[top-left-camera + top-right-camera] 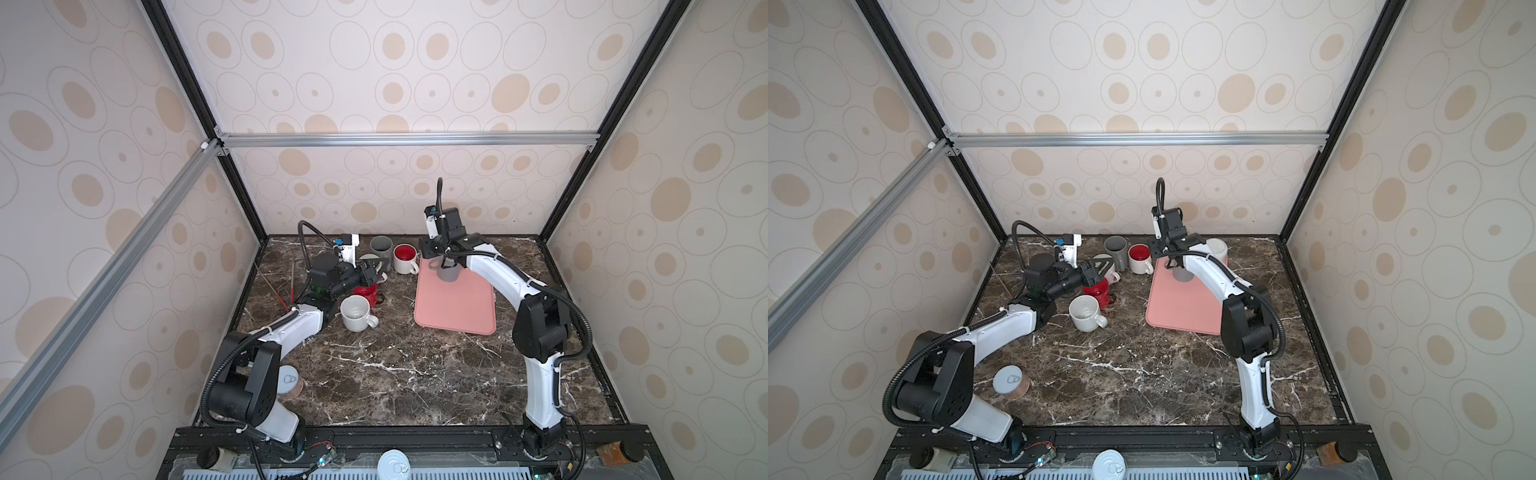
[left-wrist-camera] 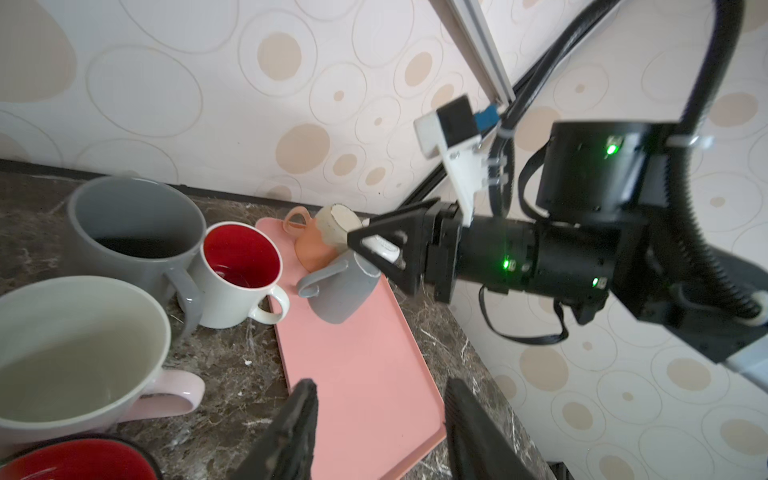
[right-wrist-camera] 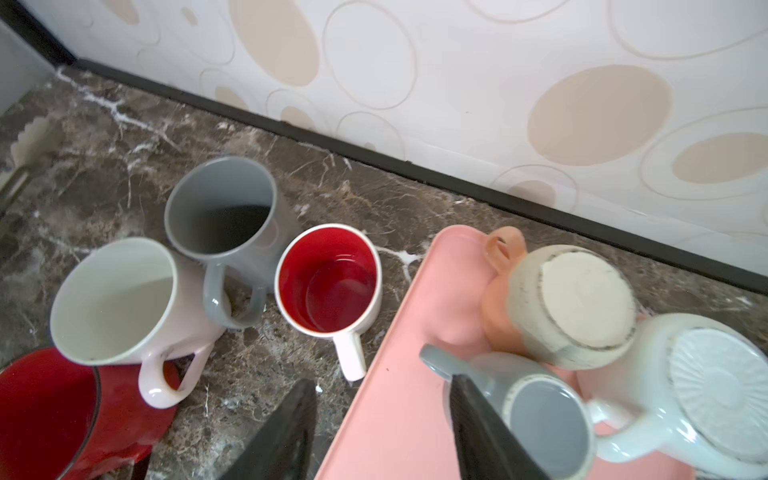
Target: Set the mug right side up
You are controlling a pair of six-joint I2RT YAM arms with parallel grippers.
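A small grey mug [image 3: 544, 419] stands upside down, base up, on the pink tray [image 1: 453, 307] near its far left corner, shown in both top views [image 1: 449, 273] [image 1: 1181, 274]. My right gripper [image 3: 380, 384] hovers over it, open, with nothing between the jaws; neither finger [image 3: 478, 415] touches the mug. From the left wrist view the mug [image 2: 345, 291] sits just under the right gripper [image 2: 374, 249]. My left gripper [image 2: 382, 388] is open and empty, left of the tray [image 1: 370, 271].
Two more upside-down mugs, orange and cream [image 3: 569, 307] and white [image 3: 715, 395], crowd the grey one on the tray. Upright mugs cluster left of the tray: grey [image 1: 381, 246], white with red inside [image 1: 405, 257], red [image 1: 368, 293], cream [image 1: 355, 313]. A tin [image 1: 289, 380] lies front left.
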